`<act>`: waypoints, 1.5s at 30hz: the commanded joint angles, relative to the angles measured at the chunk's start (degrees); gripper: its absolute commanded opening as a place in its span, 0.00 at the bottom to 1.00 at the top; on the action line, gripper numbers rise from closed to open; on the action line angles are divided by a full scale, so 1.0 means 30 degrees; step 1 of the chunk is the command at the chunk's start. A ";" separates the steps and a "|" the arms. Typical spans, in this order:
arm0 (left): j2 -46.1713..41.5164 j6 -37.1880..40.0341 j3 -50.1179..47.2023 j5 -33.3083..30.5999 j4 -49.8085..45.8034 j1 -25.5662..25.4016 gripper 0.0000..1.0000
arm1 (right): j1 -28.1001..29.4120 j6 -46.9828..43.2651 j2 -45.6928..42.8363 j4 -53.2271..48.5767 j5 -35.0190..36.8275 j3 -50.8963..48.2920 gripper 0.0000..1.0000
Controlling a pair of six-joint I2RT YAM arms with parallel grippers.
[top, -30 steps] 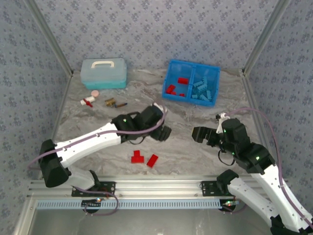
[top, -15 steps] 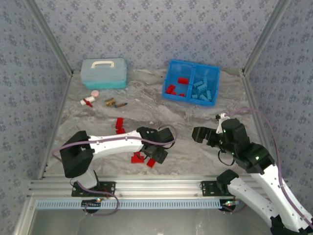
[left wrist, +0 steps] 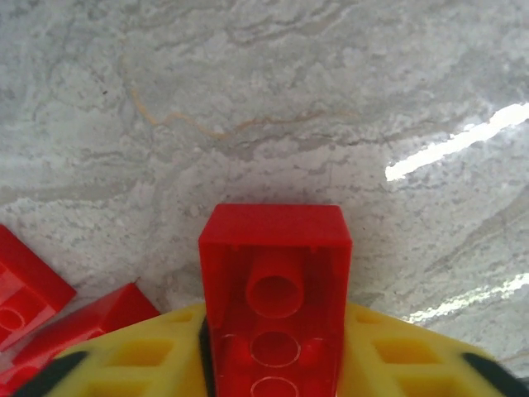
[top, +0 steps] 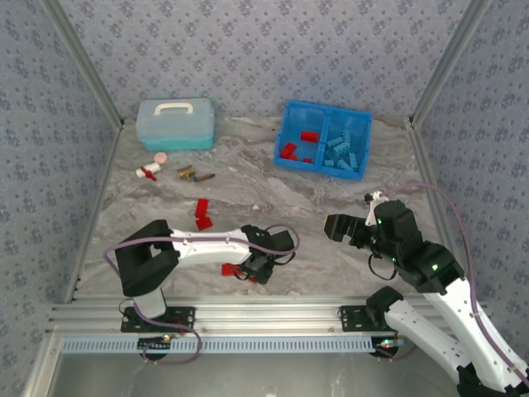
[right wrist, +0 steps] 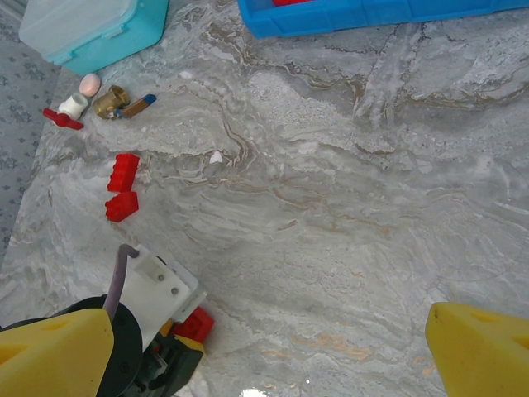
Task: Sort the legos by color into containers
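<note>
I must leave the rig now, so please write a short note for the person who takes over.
Left gripper: shut on a red brick, low at the table's near side.
Right gripper: open, empty.
Tray: red bricks in its left compartment, light blue bricks in its right.
Done: every light blue brick in sight is sorted.
To do: the held brick, loose red bricks beside it and a red pair farther left go in the left compartment.

That grey marble-look table (left wrist: 331,99) is smooth and pretty glossy, with glare streaks. The red rectangular plastic lego brick (left wrist: 275,248) looks slick and shiny; the bright blue rectangular plastic tray (top: 314,106) is smooth too.
</note>
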 commanded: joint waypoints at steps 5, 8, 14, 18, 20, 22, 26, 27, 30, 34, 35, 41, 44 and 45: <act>-0.1093 -0.0214 0.0395 -0.0825 0.0051 -0.0192 0.28 | 0.0058 0.0319 -0.0198 -0.0332 0.0384 -0.0025 1.00; -0.2233 0.0316 0.1589 -0.2217 -0.0097 -0.0011 0.28 | 0.0056 0.0413 -0.0197 -0.0364 0.0441 0.0097 1.00; -0.3146 0.2488 0.4219 -0.3434 0.2027 0.1691 0.29 | 0.0036 0.0457 -0.0198 -0.0405 0.0417 0.0351 1.00; -0.2498 0.3890 0.6344 -0.3290 0.3816 0.3336 0.29 | 0.0048 0.0325 -0.0198 -0.0304 0.0479 0.0437 1.00; -0.1636 0.4568 0.7958 -0.3339 0.4378 0.4173 0.29 | 0.0059 0.0382 -0.0191 -0.0152 0.0474 0.0417 1.00; -0.0566 0.4957 0.9353 -0.2823 0.5110 0.5029 0.28 | 0.0034 0.0484 -0.0198 0.0023 0.0433 0.0369 1.00; 0.2112 0.5026 1.2046 -0.1908 0.6639 0.6758 0.27 | 0.0044 0.0518 -0.0148 0.0267 0.0355 0.0417 1.00; 0.2917 0.4998 1.2811 -0.1822 0.6757 0.7079 0.27 | 0.0046 0.0473 -0.0166 0.0265 0.0418 0.0469 1.00; 0.5701 0.4957 1.6057 -0.1158 0.6649 0.7893 0.27 | 0.0038 0.0289 -0.0088 0.0206 0.0472 0.0534 1.00; 1.0298 0.5437 2.2939 -0.0507 0.4830 0.8578 0.27 | 0.0030 0.0447 -0.0022 0.0021 0.0244 0.0534 1.00; 1.1684 0.5619 2.5142 -0.0490 0.4049 0.8706 0.27 | 0.0042 0.0529 -0.0037 -0.0115 0.0236 0.0565 1.00; 1.7106 0.5993 3.2131 -0.0070 0.3283 0.9256 0.28 | 0.0053 0.0662 -0.0270 -0.0544 0.0249 0.0559 1.00; 1.7482 0.6177 3.0810 0.0020 0.5366 0.9367 0.30 | 0.0028 0.0640 -0.0314 -0.0640 0.0200 0.0578 1.00; 1.7586 0.6353 3.0469 0.0069 0.5871 0.9371 0.30 | 0.0018 0.0633 -0.0313 -0.0674 0.0184 0.0563 1.00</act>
